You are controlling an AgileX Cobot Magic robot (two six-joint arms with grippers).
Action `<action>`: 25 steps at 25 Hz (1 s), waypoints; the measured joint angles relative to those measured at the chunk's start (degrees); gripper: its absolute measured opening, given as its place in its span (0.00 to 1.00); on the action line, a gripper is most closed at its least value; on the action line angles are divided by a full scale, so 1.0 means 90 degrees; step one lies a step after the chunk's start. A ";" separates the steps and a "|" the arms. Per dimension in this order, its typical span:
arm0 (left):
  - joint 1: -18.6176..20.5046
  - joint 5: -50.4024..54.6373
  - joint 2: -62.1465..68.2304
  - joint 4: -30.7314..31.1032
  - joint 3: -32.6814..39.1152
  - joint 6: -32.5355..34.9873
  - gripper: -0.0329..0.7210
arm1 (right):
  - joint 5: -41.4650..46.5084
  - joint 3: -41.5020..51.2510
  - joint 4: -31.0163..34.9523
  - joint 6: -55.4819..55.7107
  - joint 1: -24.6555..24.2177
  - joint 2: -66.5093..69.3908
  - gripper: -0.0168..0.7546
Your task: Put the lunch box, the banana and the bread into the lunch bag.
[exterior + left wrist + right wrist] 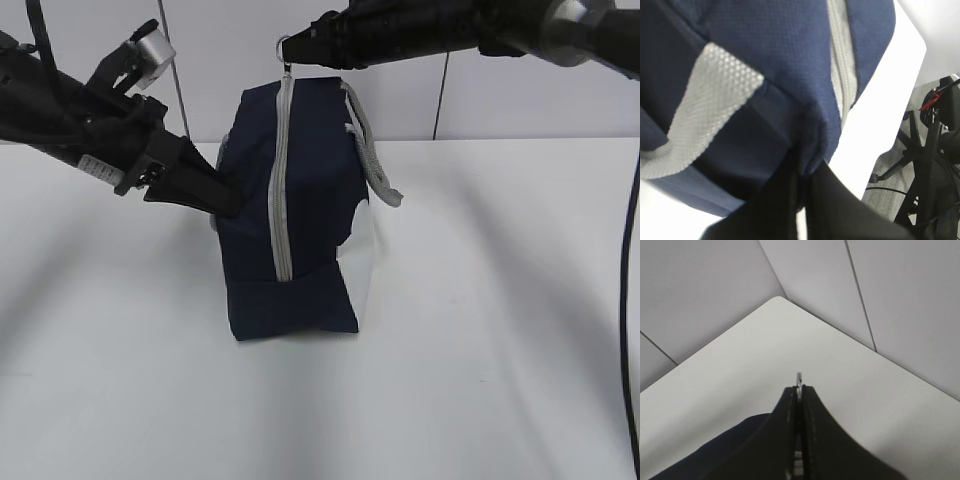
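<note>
White desk (pixel 480 350) carries the upright lunch bag (pixel 300 240), zipper (pixel 282 190) closed. Left claw (pixel 225 200) pinches its side fabric; right claw (pixel 292 47) clenches the ring pull (pixel 284 44) on top. Closing appears just finished; next, let go of the pull and the bag.

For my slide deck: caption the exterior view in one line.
Both grippers hold the upright, zipped bag on the table: left gripper pinches its side, right gripper its zipper ring pull.
</note>
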 joint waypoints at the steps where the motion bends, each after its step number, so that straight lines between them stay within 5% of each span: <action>1: 0.0000 0.0013 0.0000 0.0022 0.0000 -0.0006 0.05 | -0.0018 -0.0193 0.0000 0.0050 -0.0014 0.0178 0.00; 13: 0.0000 0.0055 0.0000 0.0079 0.0000 -0.0019 0.05 | 0.0285 -0.1945 0.0012 0.0392 -0.0064 0.1648 0.00; 25: 0.0000 0.0070 0.0000 0.0117 -0.0035 -0.0111 0.06 | 0.0440 -0.2170 0.0023 0.0407 -0.0078 0.1876 0.00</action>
